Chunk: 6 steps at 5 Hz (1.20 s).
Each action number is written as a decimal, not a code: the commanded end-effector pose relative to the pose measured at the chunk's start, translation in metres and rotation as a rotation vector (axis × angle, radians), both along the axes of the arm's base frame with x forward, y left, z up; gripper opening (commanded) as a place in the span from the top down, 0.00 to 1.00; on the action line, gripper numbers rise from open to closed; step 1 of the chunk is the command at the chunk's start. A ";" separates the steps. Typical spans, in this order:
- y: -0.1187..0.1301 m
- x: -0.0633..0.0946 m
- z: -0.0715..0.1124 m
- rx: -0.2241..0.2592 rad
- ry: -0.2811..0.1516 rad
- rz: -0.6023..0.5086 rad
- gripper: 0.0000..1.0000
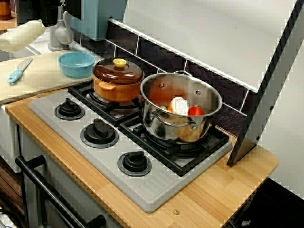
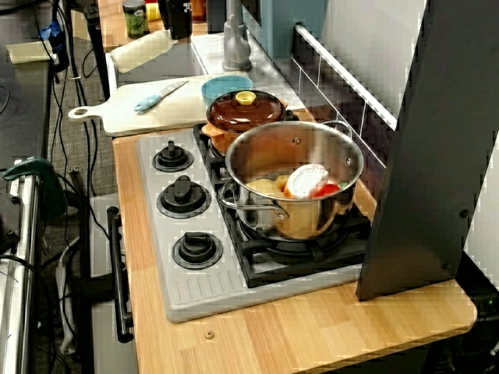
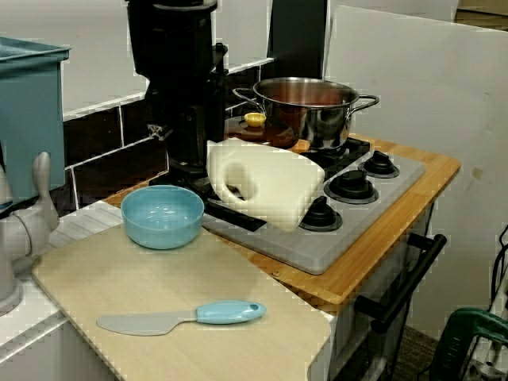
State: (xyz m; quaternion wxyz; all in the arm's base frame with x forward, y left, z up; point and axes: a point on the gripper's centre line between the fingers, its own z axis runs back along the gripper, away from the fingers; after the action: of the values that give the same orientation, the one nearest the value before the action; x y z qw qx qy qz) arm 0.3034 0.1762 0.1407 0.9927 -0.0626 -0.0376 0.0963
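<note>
A white plastic jug [image 3: 262,184] with a moulded handle hangs in the air beside the black arm. My gripper [image 3: 202,163] meets the jug's handle side, and its fingers are hidden behind the jug. In the front view of the stove the jug [image 1: 20,35] shows at the far left, above the sink end of the counter. Nearest below it are a blue bowl [image 3: 163,216] and a blue-handled knife [image 3: 182,316] on a pale cutting board [image 3: 119,278].
A steel pot [image 1: 156,118] on the right burner holds a white round item [image 1: 179,105] and a red one [image 1: 195,111]. A brown lidded pot [image 1: 118,78] stands behind it. A grey faucet [image 1: 56,35] and a blue box [image 3: 28,111] stand by the wall.
</note>
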 end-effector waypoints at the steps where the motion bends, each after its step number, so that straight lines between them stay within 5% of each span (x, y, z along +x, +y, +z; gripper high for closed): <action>1: -0.015 -0.006 0.039 0.049 -0.115 0.074 1.00; 4: -0.021 -0.005 0.051 0.085 -0.140 0.117 1.00; 6: -0.026 -0.007 0.058 0.157 -0.184 0.196 1.00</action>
State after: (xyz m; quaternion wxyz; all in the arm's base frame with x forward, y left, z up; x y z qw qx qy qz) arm 0.3025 0.1490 0.1785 0.9760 0.0017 -0.1142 0.1852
